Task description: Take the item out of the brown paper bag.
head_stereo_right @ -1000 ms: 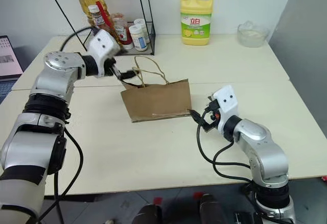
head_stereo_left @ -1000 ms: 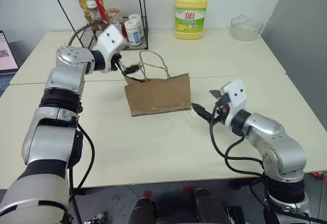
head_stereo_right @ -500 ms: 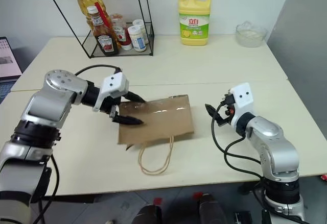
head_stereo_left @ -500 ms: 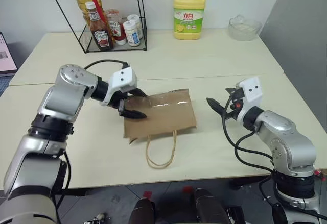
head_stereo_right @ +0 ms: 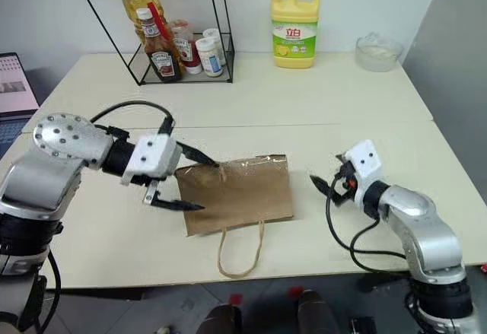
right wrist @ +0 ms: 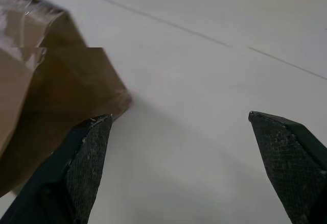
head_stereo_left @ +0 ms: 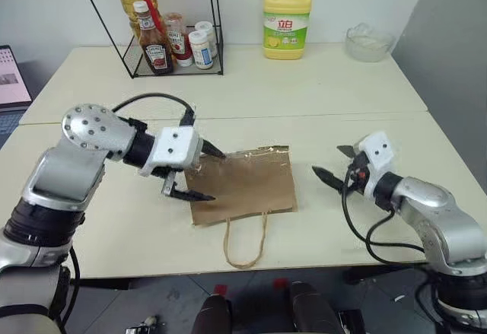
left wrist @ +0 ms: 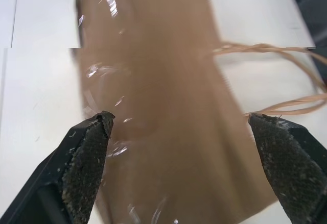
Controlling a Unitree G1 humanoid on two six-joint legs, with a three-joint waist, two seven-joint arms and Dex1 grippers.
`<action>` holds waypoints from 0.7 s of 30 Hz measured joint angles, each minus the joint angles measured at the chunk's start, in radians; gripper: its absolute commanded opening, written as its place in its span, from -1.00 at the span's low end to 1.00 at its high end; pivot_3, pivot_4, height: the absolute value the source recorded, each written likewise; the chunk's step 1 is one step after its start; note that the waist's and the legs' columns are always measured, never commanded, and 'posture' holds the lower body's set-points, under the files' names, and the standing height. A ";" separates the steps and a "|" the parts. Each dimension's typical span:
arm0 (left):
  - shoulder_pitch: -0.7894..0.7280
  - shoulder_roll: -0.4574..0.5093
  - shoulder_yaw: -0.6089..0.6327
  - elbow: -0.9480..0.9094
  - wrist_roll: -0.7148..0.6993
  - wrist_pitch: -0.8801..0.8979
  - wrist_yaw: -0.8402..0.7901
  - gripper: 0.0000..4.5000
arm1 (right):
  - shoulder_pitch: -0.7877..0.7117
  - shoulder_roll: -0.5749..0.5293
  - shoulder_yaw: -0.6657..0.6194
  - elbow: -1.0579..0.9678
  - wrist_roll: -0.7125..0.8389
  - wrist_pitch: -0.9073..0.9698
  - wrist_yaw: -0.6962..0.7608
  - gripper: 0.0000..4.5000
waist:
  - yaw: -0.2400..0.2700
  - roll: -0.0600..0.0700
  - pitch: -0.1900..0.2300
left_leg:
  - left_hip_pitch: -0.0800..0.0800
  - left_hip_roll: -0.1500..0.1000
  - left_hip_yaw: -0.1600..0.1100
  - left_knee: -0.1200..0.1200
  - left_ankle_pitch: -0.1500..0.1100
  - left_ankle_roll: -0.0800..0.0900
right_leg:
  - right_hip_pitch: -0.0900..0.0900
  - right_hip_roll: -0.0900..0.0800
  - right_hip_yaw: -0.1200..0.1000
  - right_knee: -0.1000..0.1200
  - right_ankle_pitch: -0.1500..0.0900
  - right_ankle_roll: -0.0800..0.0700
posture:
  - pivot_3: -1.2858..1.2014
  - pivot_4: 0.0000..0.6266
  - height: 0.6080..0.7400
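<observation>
The brown paper bag (head_stereo_left: 245,186) lies flat on the table, its cord handles (head_stereo_left: 245,244) looping toward the near edge. The item is hidden. My left gripper (head_stereo_left: 217,176) is open at the bag's left edge, one finger over the far corner and one over the near side. In the left wrist view the left gripper (left wrist: 180,118) spans the creased bag (left wrist: 153,81), with the handles (left wrist: 286,76) off to one side. My right gripper (head_stereo_left: 327,160) is open a short way right of the bag, apart from it. Its wrist view shows the bag's corner (right wrist: 51,91) beside one fingertip (right wrist: 94,132).
A black wire rack (head_stereo_left: 167,30) with sauce and oil bottles stands at the back left. A yellow detergent jug (head_stereo_left: 286,18) and a glass bowl (head_stereo_left: 368,42) sit along the back edge. A laptop (head_stereo_left: 9,75) is at the far left.
The bag has gone from standing upright to lying flat with its handles toward me. My left gripper has drawn back and down to the bag's left edge. The right gripper has shifted slightly right.
</observation>
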 measured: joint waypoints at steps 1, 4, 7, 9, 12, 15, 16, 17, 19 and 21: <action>0.022 0.000 0.000 -0.013 -0.004 -0.026 -0.009 1.00 | 0.010 -0.009 0.005 -0.005 0.002 -0.008 0.010 0.99 | 0.000 0.000 0.000 | 0.000 0.000 0.000 0.000 0.000 0.000 | 0.000 0.000 0.000 0.000 0.000 0.000 | 0.03 -0.52 1.00; 0.089 0.000 0.000 -0.026 0.000 -0.148 -0.024 1.00 | 0.021 -0.028 0.016 -0.012 0.014 -0.024 0.044 0.99 | 0.001 0.000 0.000 | 0.001 0.000 0.000 0.000 0.000 0.000 | 0.000 0.000 0.000 0.001 0.000 0.000 | 0.03 -0.52 1.00; 0.155 -0.008 -0.014 -0.009 0.038 -0.308 -0.027 1.00 | 0.019 -0.035 0.027 -0.014 0.030 -0.035 0.062 0.99 | 0.002 0.000 0.000 | 0.001 0.001 0.000 0.000 0.000 0.000 | 0.001 0.001 0.000 0.001 0.000 0.000 | 0.03 -0.52 1.00; 0.181 -0.028 -0.022 0.019 0.058 -0.385 -0.024 1.00 | 0.019 -0.041 0.034 -0.014 0.037 -0.037 0.069 0.99 | 0.004 0.000 0.000 | 0.001 0.001 0.000 0.000 0.000 0.000 | 0.001 0.001 0.000 0.000 0.000 0.000 | 0.03 -0.52 1.00; 0.204 -0.058 -0.041 0.063 0.081 -0.487 -0.004 1.00 | 0.032 -0.058 0.041 -0.023 0.037 -0.041 0.081 0.99 | 0.005 0.000 0.000 | 0.000 0.000 0.000 0.000 0.000 0.000 | 0.001 0.000 0.000 0.000 0.000 0.000 | 0.03 -0.52 1.00; 0.227 -0.098 -0.051 0.080 0.093 -0.548 0.026 1.00 | 0.062 -0.062 0.042 -0.031 0.038 -0.055 0.084 0.99 | 0.005 0.000 0.000 | 0.000 0.000 0.000 0.001 0.000 0.000 | 0.001 0.000 0.000 0.000 0.000 0.000 | 0.03 -0.52 1.00; 0.232 -0.116 -0.060 0.085 0.097 -0.564 0.041 1.00 | 0.072 -0.062 0.042 -0.031 0.038 -0.056 0.085 0.99 | 0.005 0.000 0.000 | 0.000 0.000 0.000 0.001 0.000 0.000 | 0.001 0.000 0.000 0.000 0.000 0.000 | 0.03 -0.52 1.00; 0.236 -0.131 -0.067 0.087 0.101 -0.570 0.051 1.00 | 0.081 -0.062 0.042 -0.031 0.039 -0.058 0.086 0.99 | 0.006 0.000 0.000 | 0.000 0.000 0.000 0.001 0.000 0.000 | 0.001 0.000 0.000 0.000 0.000 0.000 | 0.03 -0.52 1.00; 0.251 -0.151 -0.084 0.092 0.112 -0.590 0.074 1.00 | 0.111 -0.065 0.042 -0.040 0.039 -0.071 0.088 0.99 | 0.006 0.000 0.000 | 0.001 0.000 0.000 0.001 0.000 0.000 | 0.001 0.000 0.000 0.001 0.000 0.000 | 0.03 -0.52 1.00; 0.265 -0.156 -0.099 0.096 0.126 -0.609 0.087 1.00 | 0.131 -0.070 0.040 -0.041 0.039 -0.081 0.089 0.99 | 0.006 0.000 0.000 | 0.001 0.000 0.000 0.001 0.000 0.000 | 0.001 0.000 0.000 0.001 0.000 0.000 | 0.03 -0.52 1.00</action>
